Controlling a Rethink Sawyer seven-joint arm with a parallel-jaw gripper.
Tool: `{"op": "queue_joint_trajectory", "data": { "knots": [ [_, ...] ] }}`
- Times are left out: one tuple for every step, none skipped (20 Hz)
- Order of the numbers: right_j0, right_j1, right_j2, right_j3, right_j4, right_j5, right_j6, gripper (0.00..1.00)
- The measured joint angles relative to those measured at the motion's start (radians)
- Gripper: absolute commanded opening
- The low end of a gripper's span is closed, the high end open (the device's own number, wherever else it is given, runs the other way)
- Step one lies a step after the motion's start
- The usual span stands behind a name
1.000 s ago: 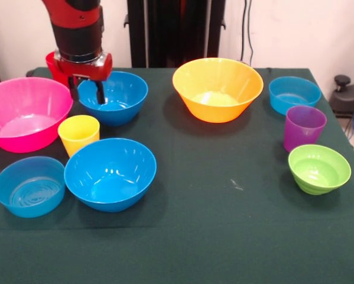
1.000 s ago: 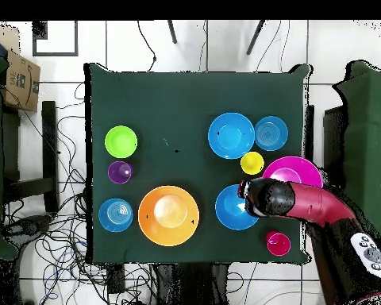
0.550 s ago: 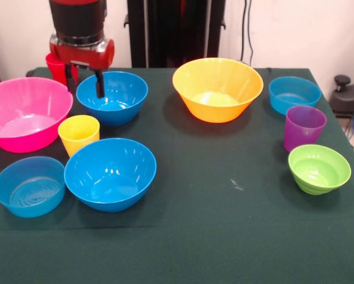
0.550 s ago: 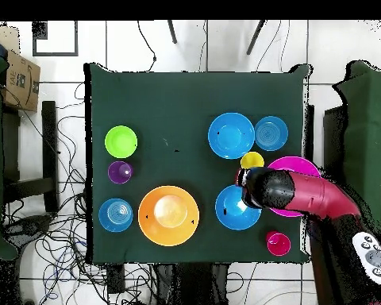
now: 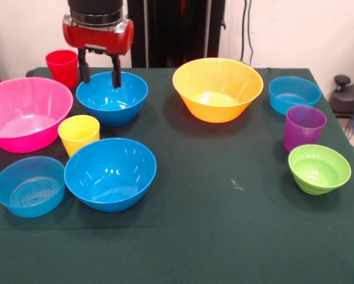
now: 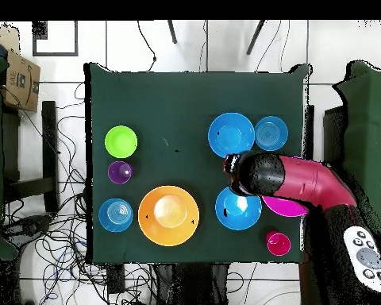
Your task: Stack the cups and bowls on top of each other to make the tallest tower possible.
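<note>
Bowls and cups all sit separately on the green worktop [image 5: 224, 236]; nothing stacked.

Front view, L to R, as you see it:
- Large pink bowl [image 5: 24, 112] at L edge; small light-blue bowl [image 5: 29, 186] in front of it.
- Red cup [image 5: 62, 67] at far L corner, behind pink bowl.
- Yellow cup [image 5: 78, 134] upright, just beside pink bowl, between the two med. blue bowls.
- Near blue bowl [image 5: 110, 173] touching or almost touching the small light-blue one; cannot tell which.
- Far blue bowl [image 5: 112, 97], w/ the hand [image 5: 98, 71] hovering above its rim: fingers spread, released, nothing between them.
- Yellow-orange bowl [image 5: 217, 89] centre-back, well apart from the far blue bowl.
- Second light-blue bowl [image 5: 294, 94] at far R.
- Purple cup [image 5: 304, 127] upright, just in front of it.
- Lime green bowl [image 5: 318, 168] nearest you on R side, beside purple cup.

Overhead view: arm [image 6: 301, 181] crosses over the pink bowl and hides the yellow cup.
</note>
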Motion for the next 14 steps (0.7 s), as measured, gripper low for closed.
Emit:
{"op": "queue_joint_trajectory", "data": {
  "knots": [
    [0.002,0.004,0.0,-0.012,0.001,0.008,0.0,1.0],
    [0.003,0.008,0.0,-0.024,0.003,0.017,0.0,1.0],
    [0.003,0.013,0.0,-0.034,0.003,0.019,0.0,1.0],
    [0.003,0.018,0.0,-0.044,0.003,0.022,0.0,1.0],
    [0.002,0.034,0.0,-0.07,0.003,0.022,0.0,1.0],
    [0.001,0.043,0.0,-0.084,0.002,0.022,0.0,1.0],
    [-0.001,0.053,0.0,-0.098,0.002,0.022,0.0,1.0],
    [-0.003,0.061,0.0,-0.107,0.002,0.023,0.0,1.0],
    [-0.005,0.069,0.0,-0.117,0.002,0.023,0.0,1.0],
    [-0.008,0.079,0.0,-0.128,0.002,0.022,0.0,1.0],
    [-0.01,0.085,0.0,-0.134,0.002,0.022,0.0,1.0],
    [-0.013,0.093,0.0,-0.141,0.002,0.023,0.0,1.0],
    [-0.017,0.102,0.0,-0.15,0.002,0.022,0.0,1.0],
    [-0.021,0.114,0.0,-0.161,0.002,0.022,0.0,1.0]
  ]
}}
